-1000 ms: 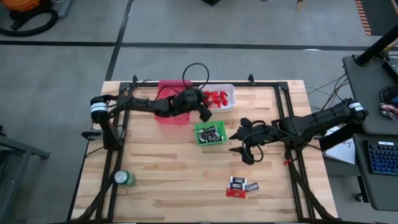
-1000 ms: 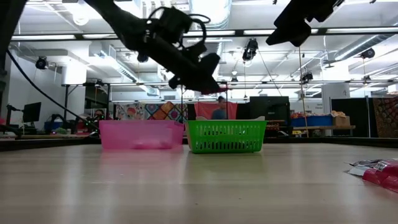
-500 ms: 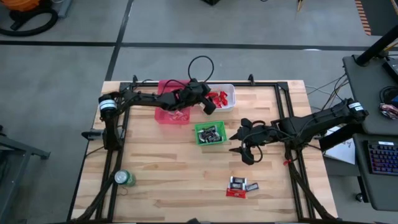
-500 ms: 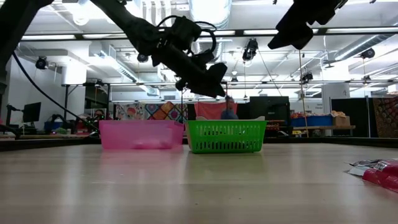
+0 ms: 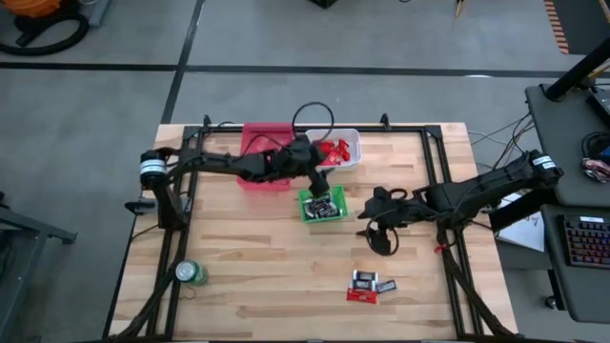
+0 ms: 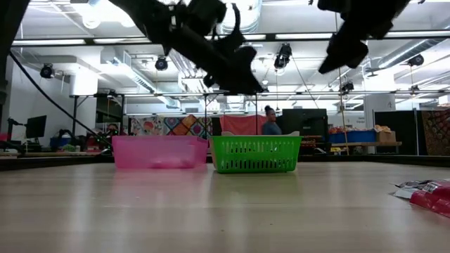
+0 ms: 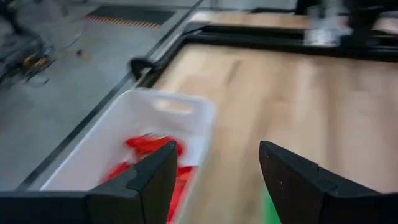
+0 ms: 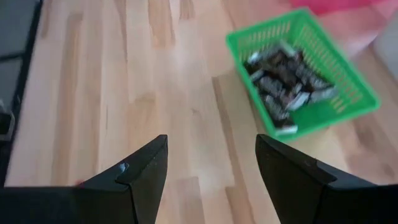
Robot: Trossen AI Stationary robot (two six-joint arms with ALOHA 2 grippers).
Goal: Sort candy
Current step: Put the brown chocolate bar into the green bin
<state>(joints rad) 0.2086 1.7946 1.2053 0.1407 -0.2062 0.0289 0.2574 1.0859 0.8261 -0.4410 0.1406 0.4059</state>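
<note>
Overhead, left tool [image 5: 319,181] agape, empty

- From above, the left hand [image 5: 318,181] covers part of the white bin [image 5: 351,143]; we cannot tell which candy lies beneath.
- At desk level, the frame's right edge crops the red candy [image 6: 432,195].
- The left wrist view blurs the bin's red wrappers [image 7: 149,163].

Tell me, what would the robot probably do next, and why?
Probably the right gripper, open and empty, should swing toward the loose candies lying near the table's front edge. They are the only sweets outside a bin. The left gripper, also open and empty, hangs between the white bin and green bin.
</note>
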